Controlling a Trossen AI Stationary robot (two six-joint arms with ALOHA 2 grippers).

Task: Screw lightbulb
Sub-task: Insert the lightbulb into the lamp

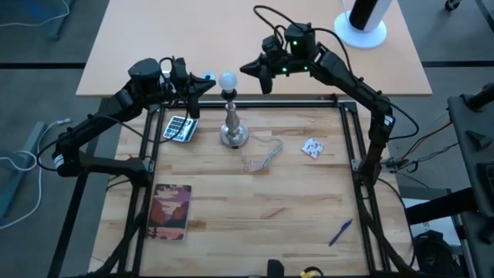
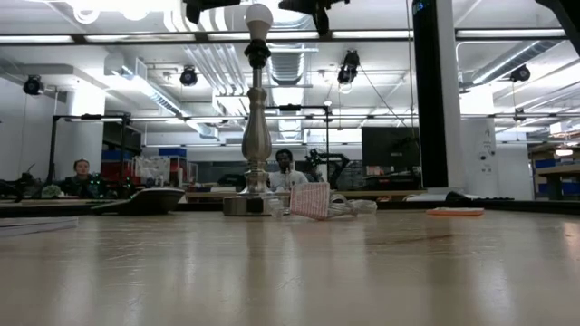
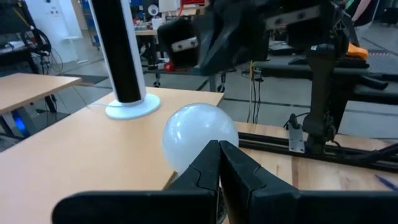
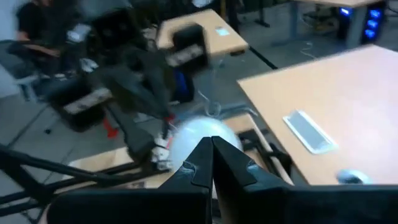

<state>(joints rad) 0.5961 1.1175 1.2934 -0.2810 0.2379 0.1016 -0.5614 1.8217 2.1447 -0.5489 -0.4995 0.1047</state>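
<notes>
The white frosted lightbulb (image 1: 227, 80) sits upright in the black socket (image 2: 257, 50) on top of the silver lamp stand (image 1: 233, 133), whose base rests on the wooden table near its far edge. My left gripper (image 1: 207, 83) is shut and hovers level just left of the bulb. In its wrist view the bulb (image 3: 193, 130) shows right behind the tips. My right gripper (image 1: 260, 76) is shut and hovers just right of the bulb (image 4: 193, 134). In the low view a gap shows on each side of the bulb (image 2: 258, 16).
A calculator (image 1: 179, 127) lies left of the stand. A clear wrapper (image 1: 262, 154) and a small white packet (image 1: 312, 147) lie to its right. A booklet (image 1: 171, 210) and a blue pen (image 1: 340, 232) lie nearer the front. People sit in the room behind (image 2: 285, 172).
</notes>
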